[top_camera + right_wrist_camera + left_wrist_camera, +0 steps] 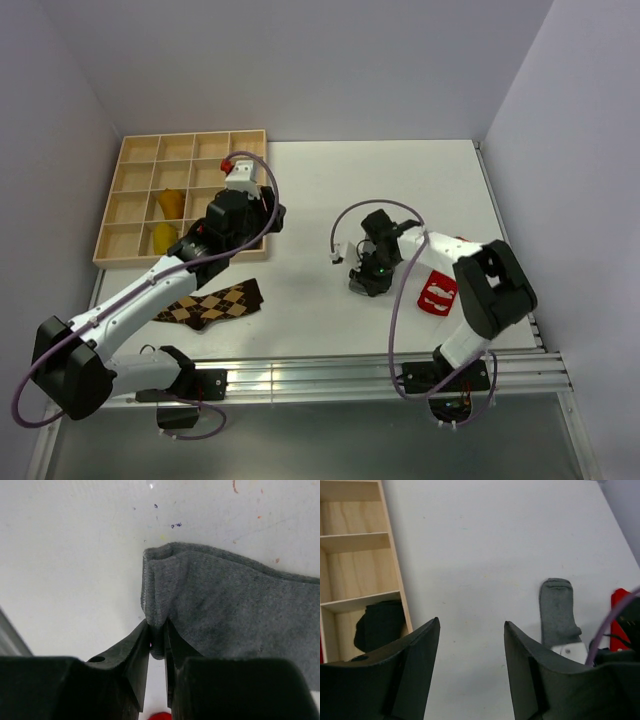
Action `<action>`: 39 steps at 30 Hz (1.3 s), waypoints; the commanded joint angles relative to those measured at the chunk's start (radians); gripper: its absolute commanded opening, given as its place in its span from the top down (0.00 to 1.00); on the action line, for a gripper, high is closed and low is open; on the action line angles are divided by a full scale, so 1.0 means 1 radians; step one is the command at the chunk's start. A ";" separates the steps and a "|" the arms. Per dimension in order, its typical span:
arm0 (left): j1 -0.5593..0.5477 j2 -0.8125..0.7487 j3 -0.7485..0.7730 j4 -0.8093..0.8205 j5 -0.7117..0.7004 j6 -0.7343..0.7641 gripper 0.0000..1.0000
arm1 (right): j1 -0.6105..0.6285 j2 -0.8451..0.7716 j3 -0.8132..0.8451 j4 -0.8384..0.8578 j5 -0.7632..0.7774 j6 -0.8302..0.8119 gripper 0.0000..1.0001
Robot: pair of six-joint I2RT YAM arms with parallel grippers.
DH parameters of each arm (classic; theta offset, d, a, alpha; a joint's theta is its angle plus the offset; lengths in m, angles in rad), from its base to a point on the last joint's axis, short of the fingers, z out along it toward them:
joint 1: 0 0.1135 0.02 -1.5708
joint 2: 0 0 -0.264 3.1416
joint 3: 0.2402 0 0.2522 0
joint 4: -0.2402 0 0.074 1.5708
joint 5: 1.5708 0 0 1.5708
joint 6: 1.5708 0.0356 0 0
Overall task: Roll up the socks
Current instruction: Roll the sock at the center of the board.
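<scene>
Right wrist | grey sock (225,605) edge pinched between right tool (157,631) tips

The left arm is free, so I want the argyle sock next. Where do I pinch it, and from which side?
Take the argyle sock at its end nearer the right arm, coming straight down from above. It lies flat and stretched out on the table, so probably only a top pinch catches cloth. Its other end lies close to the left arm.
</scene>
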 commanded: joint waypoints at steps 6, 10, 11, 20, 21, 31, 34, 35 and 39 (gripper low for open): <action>-0.074 -0.173 -0.189 0.344 0.125 0.100 0.46 | -0.193 0.253 0.301 -0.578 -0.397 -0.306 0.78; -0.172 -0.174 -0.250 0.392 0.166 0.212 0.46 | -0.242 0.381 0.396 -0.725 -0.435 -0.371 0.78; -0.229 -0.164 -0.252 0.390 0.166 0.232 0.46 | -0.249 0.398 0.410 -0.760 -0.449 -0.374 0.78; -0.429 0.170 -0.178 0.421 0.183 0.324 0.42 | -0.345 0.515 0.493 -0.797 -0.466 -0.256 0.76; -0.433 0.224 -0.174 0.441 0.194 0.327 0.40 | -0.352 0.527 0.496 -0.796 -0.463 -0.236 0.76; -0.435 0.525 -0.011 0.522 0.292 0.398 0.38 | -0.391 0.565 0.476 -0.771 -0.443 -0.185 0.76; -0.435 0.573 0.021 0.519 0.300 0.431 0.39 | -0.400 0.570 0.479 -0.771 -0.443 -0.187 0.76; -0.435 0.592 0.027 0.516 0.301 0.442 0.39 | -0.404 0.571 0.482 -0.776 -0.446 -0.187 0.76; -0.435 0.619 0.046 0.519 0.303 0.481 0.39 | -0.420 0.572 0.484 -0.764 -0.443 -0.161 0.76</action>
